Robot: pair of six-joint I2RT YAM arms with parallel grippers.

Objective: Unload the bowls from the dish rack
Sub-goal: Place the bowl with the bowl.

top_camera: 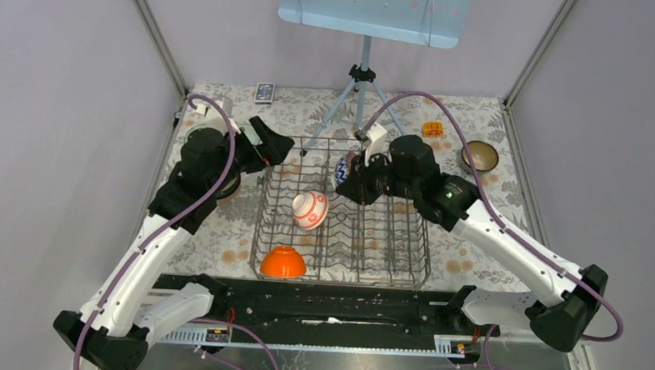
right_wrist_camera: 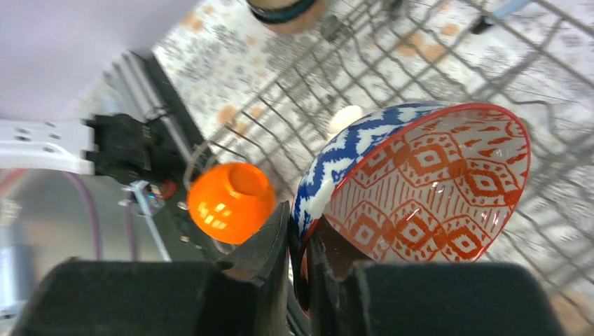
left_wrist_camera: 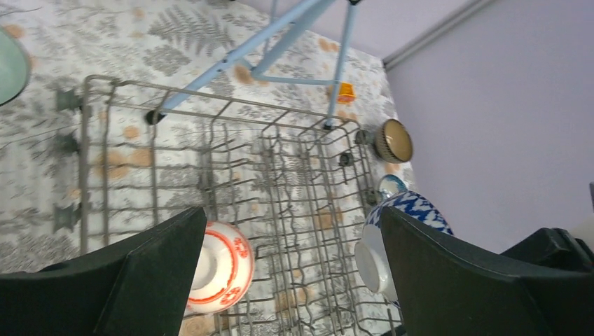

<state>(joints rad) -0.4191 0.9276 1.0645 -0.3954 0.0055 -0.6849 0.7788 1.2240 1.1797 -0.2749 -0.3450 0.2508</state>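
**Risks, left to right.**
- The left claw (top_camera: 282, 145) hung released, jaws wide and empty, over the far-left corner of the dish rack (top_camera: 388, 238).
- Judged: a descent toward the red-and-white bowl (top_camera: 310, 209) could catch a finger on the upright tines (left_wrist_camera: 277, 168). It could also knock that bowl over, since it stood tilted on edge between rows.
- The right claw (right_wrist_camera: 291, 245) was clenched on the rim of the blue-and-white bowl (right_wrist_camera: 420, 182), one finger inside and one outside, at the far middle of the rack.
- The grip was on the rim only. Judged: the bowl could pivot or slip out if swung quickly.
- Could not tell whether its lower edge was clear of the tines. If not, a sideways move would drag it against the wire.
- One leg of the tripod stand (top_camera: 361, 95) came down at the rack's far edge, close to that bowl. A lift toward the far edge of the counter (top_camera: 311, 109) risked a strike.
- Both claws were near each other. Crossing paths risked arm contact.

**Containers.**
- Pale green bowl (left_wrist_camera: 10, 66): on the counter left of the rack. Only a sliver showed, so its contents were not visible.
- The rack held two bowls.
  - Orange bowl (top_camera: 283, 262): upside down at the rack's near-left corner.
  - Red-and-white bowl: left of centre.
- Blue-and-white bowl: red pattern inside, empty, in the right claw.
- Dark brown bowl (top_camera: 480, 156): tan inside, upright and empty, on the counter toward its far-right corner.
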